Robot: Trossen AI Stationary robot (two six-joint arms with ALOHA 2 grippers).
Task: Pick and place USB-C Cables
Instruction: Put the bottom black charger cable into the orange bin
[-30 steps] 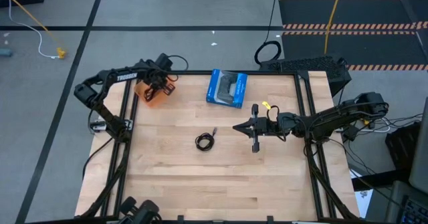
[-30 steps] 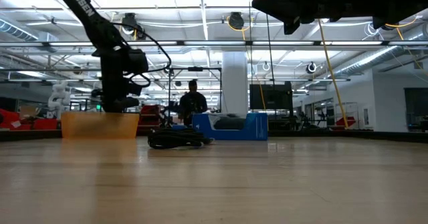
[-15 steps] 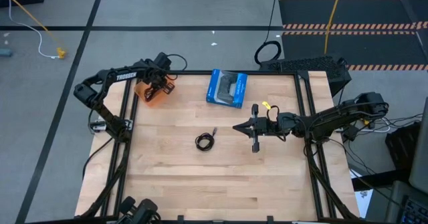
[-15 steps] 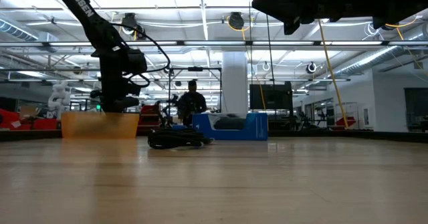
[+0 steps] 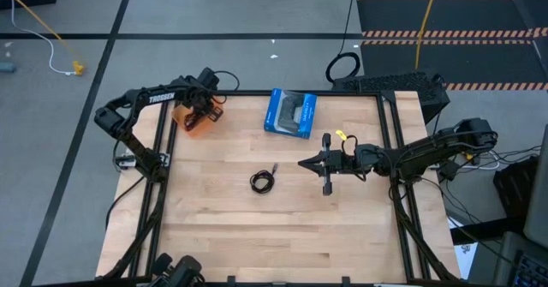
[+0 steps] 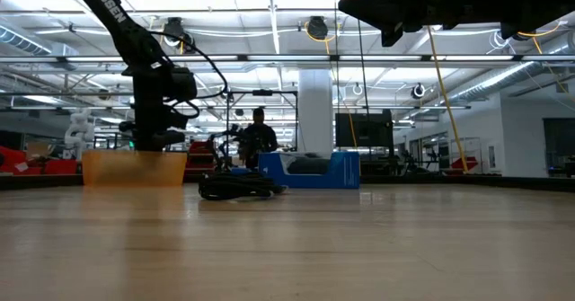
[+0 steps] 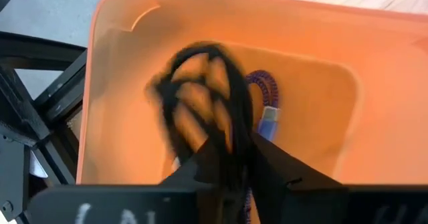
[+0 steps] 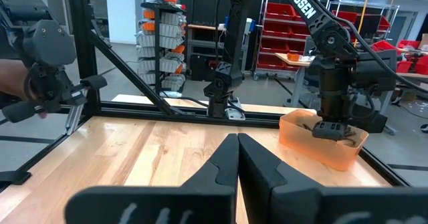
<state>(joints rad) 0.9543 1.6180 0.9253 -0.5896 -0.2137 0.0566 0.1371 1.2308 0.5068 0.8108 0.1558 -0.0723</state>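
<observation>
My left gripper (image 5: 199, 109) hangs over the orange bin (image 5: 190, 122) at the table's far left corner, shut on a coiled black USB-C cable (image 7: 200, 97). On the bin's floor lies the blue-purple cable (image 7: 266, 103). A second black cable (image 5: 262, 181) rests coiled on the wood mid-table, seen in the low view as a dark heap (image 6: 235, 186). My right gripper (image 5: 301, 162) hovers shut above the table right of that cable, its fingers (image 8: 231, 158) pointing toward the left edge. My left gripper pinches a strand of the black cable's coil (image 7: 231, 147) between its two fingers (image 7: 200, 167), coming from above and pointing down into the bin. The coil hangs below the fingers inside the bin's walls; whether it touches the floor I cannot tell.
A blue box (image 5: 291, 112) with dark contents sits at the far edge, right of the bin (image 6: 135, 168). Black frame rails (image 5: 390, 141) run along the table's sides. People and shelving show in the room beyond the far edge.
My left arm has shifted a little toward the table's left edge while staying over the orange bin, still shut on the black cable. The right arm and the cable on the table have kept still.
</observation>
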